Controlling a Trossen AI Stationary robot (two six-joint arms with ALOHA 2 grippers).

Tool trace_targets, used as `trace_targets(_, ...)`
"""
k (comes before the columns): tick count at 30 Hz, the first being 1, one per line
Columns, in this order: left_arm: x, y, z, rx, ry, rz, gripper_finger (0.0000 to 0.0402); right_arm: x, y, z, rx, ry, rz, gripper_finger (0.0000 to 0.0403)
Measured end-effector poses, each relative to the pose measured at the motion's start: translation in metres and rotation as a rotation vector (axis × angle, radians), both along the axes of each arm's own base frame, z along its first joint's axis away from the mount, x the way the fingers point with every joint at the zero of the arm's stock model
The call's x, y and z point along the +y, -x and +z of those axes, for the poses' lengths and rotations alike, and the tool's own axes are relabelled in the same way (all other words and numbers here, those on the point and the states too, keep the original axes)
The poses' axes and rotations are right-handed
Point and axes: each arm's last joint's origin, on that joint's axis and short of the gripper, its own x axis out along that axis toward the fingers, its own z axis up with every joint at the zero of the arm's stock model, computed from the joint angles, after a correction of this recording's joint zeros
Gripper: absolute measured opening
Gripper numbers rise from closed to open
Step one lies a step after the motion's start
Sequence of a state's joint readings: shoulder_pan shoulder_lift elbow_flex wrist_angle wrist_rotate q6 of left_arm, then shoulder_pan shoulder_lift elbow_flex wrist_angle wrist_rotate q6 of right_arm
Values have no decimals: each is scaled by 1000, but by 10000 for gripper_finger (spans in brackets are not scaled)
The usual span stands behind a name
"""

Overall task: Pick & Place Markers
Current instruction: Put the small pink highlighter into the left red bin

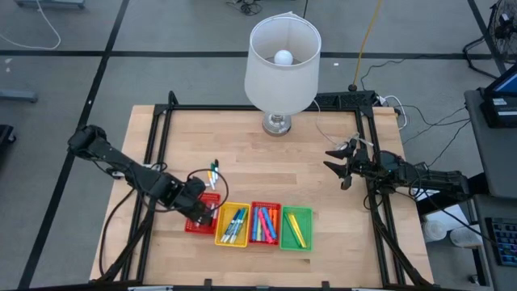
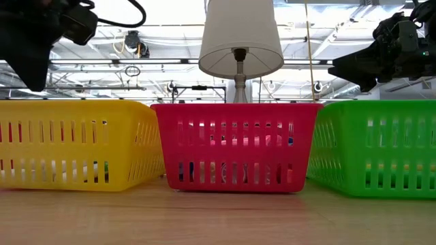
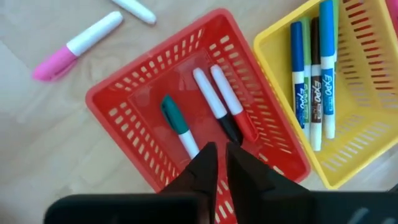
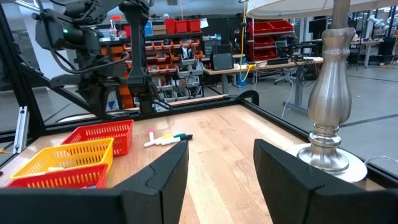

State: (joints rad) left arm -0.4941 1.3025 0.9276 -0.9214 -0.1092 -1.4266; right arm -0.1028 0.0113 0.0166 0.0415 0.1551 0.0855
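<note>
The wooden table (image 1: 242,137) carries a white-shaded lamp (image 1: 282,61) at its far edge and a row of four mesh trays along the near edge: a small red tray (image 1: 194,224) on the left, then a yellow tray (image 1: 220,232), a second red tray (image 1: 265,207) and a green tray (image 1: 297,242). Sorting looks well along, by my reading: the yellow tray already holds several blue, green and brown markers (image 3: 313,87), the middle red tray a bunch of pink and blue ones (image 1: 265,225), and the green tray a couple of yellow ones (image 1: 294,229). The small red tray, seen from the left wrist, has three markers (image 3: 214,99) lying on its floor, one green-capped, one black-capped and one red-capped. What remains is a small cluster of loose markers (image 1: 212,172) on the bare wood just beyond that tray, among them a pink-capped one (image 3: 78,45) and a white one; these are not yet binned. The left gripper (image 3: 216,163) hangs just above the near wall of the small red tray with its fingers pressed nearly together and nothing visible between them. The right gripper (image 4: 221,163) waits well apart at the right side of the table, near the lamp base, its fingers partly open and empty.
</note>
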Motion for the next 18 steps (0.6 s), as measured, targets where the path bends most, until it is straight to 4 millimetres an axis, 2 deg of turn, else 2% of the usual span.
trace_targets(3,3,-1,0,-2,-32,-25,44,0,0,0,0,0,0,169)
trace_targets(6,12,1,-1,24,-137,-38,46,0,0,0,0,0,0,169)
trace_targets(12,50,23,-2,322,-351,104,47,0,0,0,0,0,0,169)
trace_targets(14,58,25,-6,361,-361,89,47,0,0,0,0,0,0,169)
trace_targets(18,73,19,-19,331,-288,26,65,0,0,0,0,0,0,169)
